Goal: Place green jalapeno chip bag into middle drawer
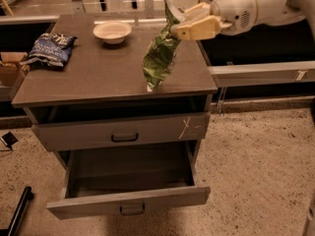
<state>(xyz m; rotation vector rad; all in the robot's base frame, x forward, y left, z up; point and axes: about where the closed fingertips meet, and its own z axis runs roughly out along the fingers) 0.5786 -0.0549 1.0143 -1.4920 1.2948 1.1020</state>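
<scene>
Far left, off the bench: cardboard box (9, 69), cut by the frame edge. Low left on the speckled floor (256, 171): dark bar-shaped object (18, 211), can't tell what it is. Bench (93, 80) is a grey drawer cabinet with a flat brown-grey top. On its far-left corner: dark blue snack bag (49, 48), lying flat at the left edge. Right of that, far centre: pale bowl (112, 32), upright, well apart from both bags. Below the top: upper drawer front (98, 134), slightly out, with a dark bar handle mid-front and a pale scratch mark (185, 127) at its right end. Under it: middle drawer (128, 201), pulled out toward the near side, with a plain front and a small dark handle (132, 209); its grey inside bottom is showing. Right of centre, above the bench top: green jalapeno chip bag (160, 58), hanging roughly upright and crumpled, pinched at its top. Its lower tip is over the near-right part of the top; can't tell if the tip touches the surface. The bag is not in the middle drawer. Gripper (178, 24) is at the bag's upper end, over the far-right part of the bench, pointing left, tan jaws clenched on the bag's top edge. White arm (256, 4) runs from it to the right frame edge. Right of the bench: pale horizontal rail (261, 73), with dark space behind it.
</scene>
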